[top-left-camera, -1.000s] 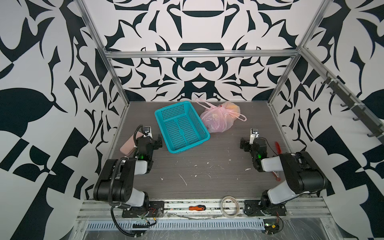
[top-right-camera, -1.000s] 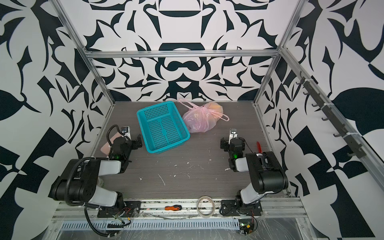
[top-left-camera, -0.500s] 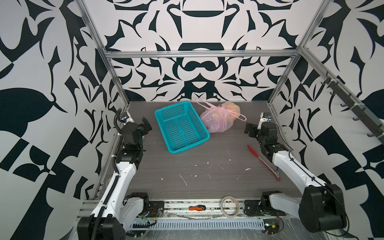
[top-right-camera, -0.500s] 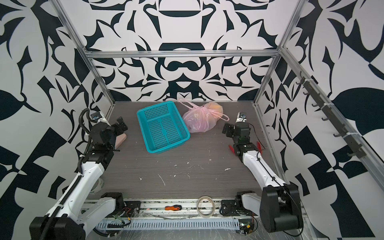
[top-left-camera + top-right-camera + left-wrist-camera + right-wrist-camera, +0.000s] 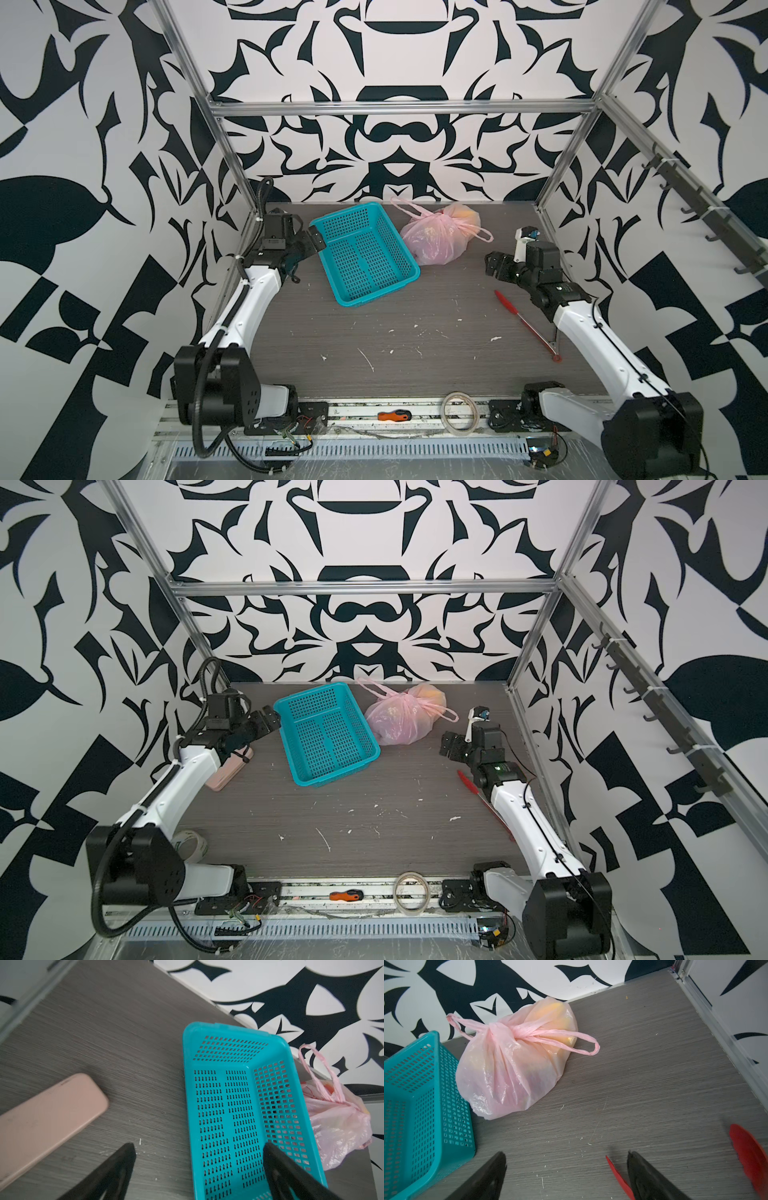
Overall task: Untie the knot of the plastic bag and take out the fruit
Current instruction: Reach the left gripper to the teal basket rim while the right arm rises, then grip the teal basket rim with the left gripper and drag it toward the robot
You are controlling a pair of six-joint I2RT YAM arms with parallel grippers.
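Observation:
The pale-pink plastic bag (image 5: 436, 243) (image 5: 399, 727) lies at the back of the table, just right of the teal basket (image 5: 361, 253) (image 5: 328, 733). Its knot (image 5: 512, 1030) sits on top, tied, with one loop handle trailing to each side. Yellow-orange fruit (image 5: 552, 1012) shows dimly through the plastic. My left gripper (image 5: 313, 243) (image 5: 199, 1146) hangs open over the basket's left rim, apart from the bag (image 5: 336, 1126). My right gripper (image 5: 492, 266) (image 5: 566, 1154) stands open above bare table, right of the bag (image 5: 512, 1068) and short of it.
A pink flat case (image 5: 47, 1118) (image 5: 230, 771) lies left of the basket. A long red-handled tool (image 5: 525, 324) lies under my right arm. Tape rolls (image 5: 459, 411) (image 5: 191, 845) and a screwdriver (image 5: 394, 414) sit along the front. Patterned walls close three sides.
Both arms have unfolded from their low poses near the front and reached toward the back: the left to the basket's left rim, the right toward the bag. The bag and basket have not moved.

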